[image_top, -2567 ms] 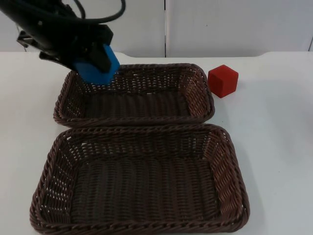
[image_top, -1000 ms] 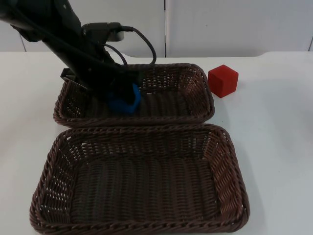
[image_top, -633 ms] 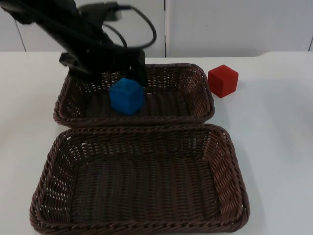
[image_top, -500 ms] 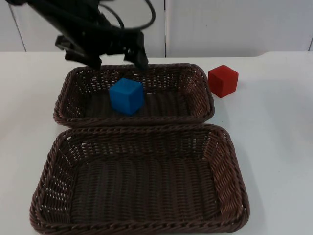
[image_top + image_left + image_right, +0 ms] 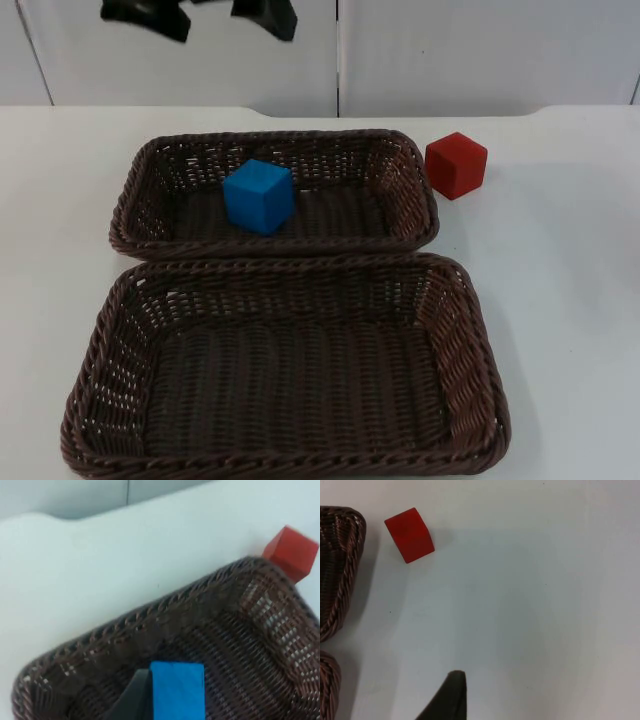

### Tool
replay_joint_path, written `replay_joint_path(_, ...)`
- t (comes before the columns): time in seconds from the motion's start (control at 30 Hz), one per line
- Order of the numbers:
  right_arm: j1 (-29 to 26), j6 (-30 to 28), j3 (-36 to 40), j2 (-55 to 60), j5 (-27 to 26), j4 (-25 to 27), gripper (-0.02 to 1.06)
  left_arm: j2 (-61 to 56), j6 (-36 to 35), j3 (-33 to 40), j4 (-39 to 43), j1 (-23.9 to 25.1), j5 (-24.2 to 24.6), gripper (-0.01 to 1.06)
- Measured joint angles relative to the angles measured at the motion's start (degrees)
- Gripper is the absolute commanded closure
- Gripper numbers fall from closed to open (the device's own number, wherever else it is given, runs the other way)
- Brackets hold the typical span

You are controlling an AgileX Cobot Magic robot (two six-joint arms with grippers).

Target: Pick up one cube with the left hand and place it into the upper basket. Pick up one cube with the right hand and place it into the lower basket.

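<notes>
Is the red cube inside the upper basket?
No, the red cube stands on the white table, just outside the upper basket.

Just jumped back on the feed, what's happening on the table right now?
The blue cube sits in the upper basket, released. The left end effector is open and raised high above that basket's back edge. The red cube is on the table right of the upper basket, untouched. The lower basket holds nothing. The right end effector waits above bare table near the red cube.

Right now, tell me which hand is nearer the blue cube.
Left. The left hand hangs open above the upper basket holding the blue cube. The right hand is over bare table beyond the red cube.
</notes>
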Motion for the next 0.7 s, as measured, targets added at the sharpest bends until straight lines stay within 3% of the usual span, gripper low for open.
replay_joint_path(0.3,0.0,0.0,0.0,0.0,0.0,0.0,-0.01,-5.66,0.0,1.77,2.12,0.0,0.13,0.0)
replay_joint_path(0.57,0.0,0.0,0.0,0.0,0.0,0.0,-0.01,-11.0,0.0,2.43,3.74,0.0,3.13,0.0)
replay_joint_path(0.7,0.0,0.0,0.0,0.0,0.0,0.0,-0.01,-15.12,0.0,6.12,3.82,0.0,2.79,0.0)
